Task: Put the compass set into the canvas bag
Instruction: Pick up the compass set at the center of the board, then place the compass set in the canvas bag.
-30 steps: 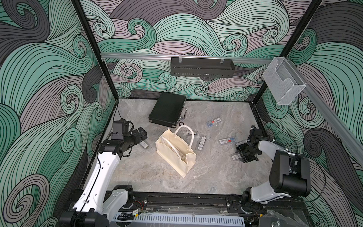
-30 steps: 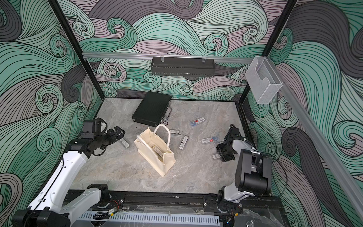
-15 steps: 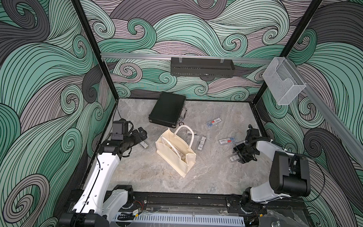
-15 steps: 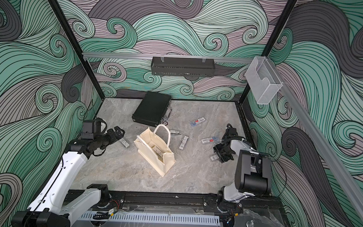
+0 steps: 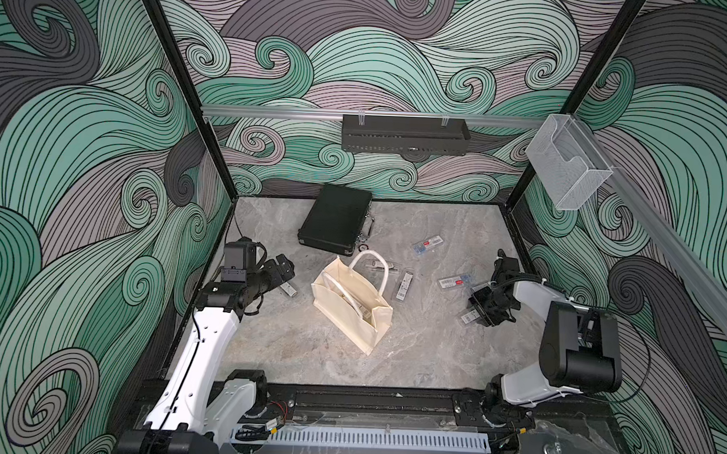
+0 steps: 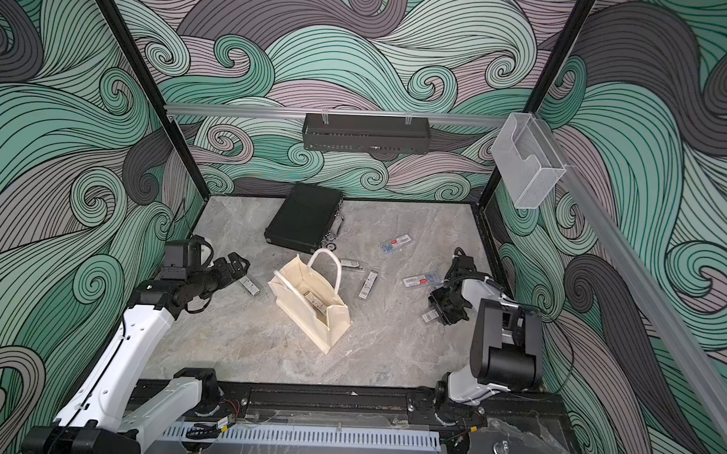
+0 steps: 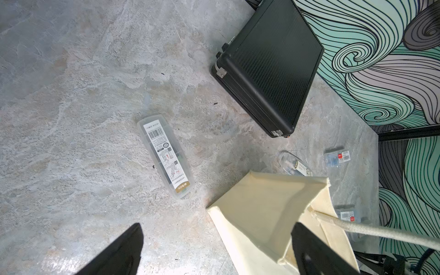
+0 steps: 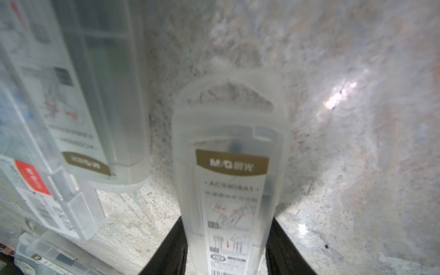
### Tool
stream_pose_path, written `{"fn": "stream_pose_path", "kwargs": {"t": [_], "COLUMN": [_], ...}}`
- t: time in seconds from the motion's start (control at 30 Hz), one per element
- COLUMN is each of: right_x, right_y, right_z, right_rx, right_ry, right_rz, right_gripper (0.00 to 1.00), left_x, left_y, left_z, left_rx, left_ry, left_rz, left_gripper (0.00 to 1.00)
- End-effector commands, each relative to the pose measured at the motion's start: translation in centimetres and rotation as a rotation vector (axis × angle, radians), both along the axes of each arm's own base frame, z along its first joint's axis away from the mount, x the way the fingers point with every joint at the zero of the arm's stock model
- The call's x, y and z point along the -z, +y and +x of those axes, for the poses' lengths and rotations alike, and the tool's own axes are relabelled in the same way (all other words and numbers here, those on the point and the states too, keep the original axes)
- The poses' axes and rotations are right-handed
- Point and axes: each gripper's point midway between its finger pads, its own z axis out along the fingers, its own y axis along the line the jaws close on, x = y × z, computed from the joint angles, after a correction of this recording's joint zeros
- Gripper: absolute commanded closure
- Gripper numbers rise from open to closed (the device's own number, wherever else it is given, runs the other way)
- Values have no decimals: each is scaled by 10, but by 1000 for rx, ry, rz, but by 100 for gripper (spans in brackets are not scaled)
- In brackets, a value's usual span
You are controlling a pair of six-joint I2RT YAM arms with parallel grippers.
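The right gripper [image 5: 484, 309] is clamping a clear compass case [image 8: 228, 166] near the desk's [image 5: 307, 351] right edge, with the case's long axis running straight out past the fingertips. The canvas bag [image 5: 351, 302] is standing mouth-up toward the desk's middle, on that gripper's left. The left gripper [image 5: 283, 269], nearer the bag, is hanging spread and empty. Seven clear packs are showing in both top views, the held one included, plus one inside the bag and one black briefcase [image 5: 335, 218].
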Motion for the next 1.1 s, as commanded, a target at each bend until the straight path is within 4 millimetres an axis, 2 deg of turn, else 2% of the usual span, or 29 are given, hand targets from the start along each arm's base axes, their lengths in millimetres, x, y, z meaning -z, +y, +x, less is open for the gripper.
{"fn": "stream_pose_path", "kwargs": {"t": [0.0,0.13,0.23,0.4,0.53,0.7,0.8,0.93,1.07], "right_x": [-5,-33,-56,-86,-126,-183,-216,-261,-292], "right_y": [-8,-5,4,30,56,105,143,191,243], "right_z": [-12,-3,8,15,29,52,61,67,62], "right_rx": [-17,-69,-149,-307,-459,-673,-814,-995,-1171], "right_ry": [16,-63,-138,-195,-325,-531,-629,-765,-891], "right_rz": [-57,-78,-86,-98,-162,-205,-227,-313,-370], "right_gripper": [56,56,56,57,58,58,58,58,58], "left_x": [-5,-6,-7,-9,-11,-11,-12,-14,-14], "left_y": [-3,-3,-4,-5,-6,-7,-8,-8,-7], "left_z": [-2,-1,-1,0,0,3,3,2,0], "left_rx": [19,21,22,26,31,39,43,40,38], "left_ry": [-14,-17,-21,-25,-25,-22,-18,-17,-17], "left_rz": [10,3,4,0,-4,-7,-16,-14,-10], "left_gripper": [2,2,2,2,3,2,2,2,2]}}
